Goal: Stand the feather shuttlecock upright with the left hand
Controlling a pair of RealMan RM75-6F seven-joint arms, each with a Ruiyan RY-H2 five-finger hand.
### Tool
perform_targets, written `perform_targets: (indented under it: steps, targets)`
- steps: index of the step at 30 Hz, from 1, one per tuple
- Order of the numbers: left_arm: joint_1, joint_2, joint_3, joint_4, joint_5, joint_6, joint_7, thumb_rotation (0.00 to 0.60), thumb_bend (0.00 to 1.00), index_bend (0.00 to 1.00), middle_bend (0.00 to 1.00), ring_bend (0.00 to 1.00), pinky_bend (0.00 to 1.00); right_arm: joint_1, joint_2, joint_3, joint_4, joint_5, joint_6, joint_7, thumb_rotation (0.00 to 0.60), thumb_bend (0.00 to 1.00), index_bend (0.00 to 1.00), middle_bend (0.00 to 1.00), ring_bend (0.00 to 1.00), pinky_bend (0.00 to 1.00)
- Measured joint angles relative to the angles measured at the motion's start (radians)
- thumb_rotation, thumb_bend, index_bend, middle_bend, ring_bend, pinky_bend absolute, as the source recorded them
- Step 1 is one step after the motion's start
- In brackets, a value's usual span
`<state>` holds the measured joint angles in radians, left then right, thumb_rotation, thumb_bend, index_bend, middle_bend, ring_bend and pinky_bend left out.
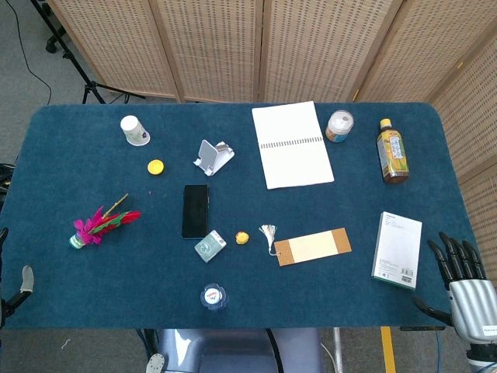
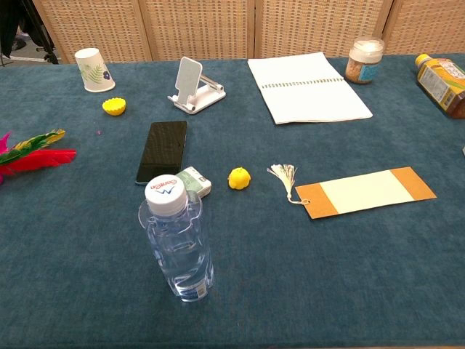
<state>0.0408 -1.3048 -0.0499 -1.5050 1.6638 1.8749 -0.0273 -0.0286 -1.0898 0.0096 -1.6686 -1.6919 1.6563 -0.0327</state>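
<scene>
The feather shuttlecock [image 1: 99,225] lies on its side near the left edge of the blue table [image 1: 326,256]. Its white-green base points left and its pink, red and green feathers point right. In the chest view only its feathers [image 2: 33,153] show, at the left edge. A small part of my left hand [image 1: 22,286] shows at the lower left corner of the head view, in the air over the table's left edge, below and left of the shuttlecock in that view; its fingers stand apart. My right hand [image 1: 463,278] hangs at the table's lower right corner with its fingers spread and nothing in it.
A black phone [image 1: 195,210], a small green box [image 1: 210,247] and a water bottle [image 2: 178,243] sit mid-table. At the back stand a paper cup [image 1: 134,130], a phone stand [image 1: 212,157], a notebook [image 1: 292,144], a jar [image 1: 339,126] and a drink bottle [image 1: 393,151]. A white box [image 1: 397,249] lies near my right hand.
</scene>
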Motion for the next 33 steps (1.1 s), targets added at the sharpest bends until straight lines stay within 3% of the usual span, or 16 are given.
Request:
perform_targets:
  steps: [19, 28, 33]
  targets:
    - [0.008, 0.006, -0.006, -0.001, 0.011, -0.010, 0.014, 0.600, 0.47, 0.00, 0.00, 0.00, 0.00, 0.003, 0.003, 0.002, -0.001, 0.003, -0.004, 0.008, 0.600, 0.00, 0.00, 0.00, 0.00, 0.00]
    - [0.010, 0.010, -0.005, -0.002, 0.009, -0.023, 0.021, 0.600, 0.27, 0.00, 0.00, 0.00, 0.00, 0.003, 0.003, 0.000, -0.001, -0.002, -0.003, 0.010, 0.600, 0.00, 0.00, 0.00, 0.00, 0.00]
    - [0.010, 0.011, -0.006, -0.001, 0.006, -0.031, 0.025, 0.600, 0.21, 0.00, 0.00, 0.00, 0.00, 0.001, 0.004, 0.000, -0.002, -0.003, 0.002, 0.013, 0.600, 0.00, 0.00, 0.00, 0.00, 0.00]
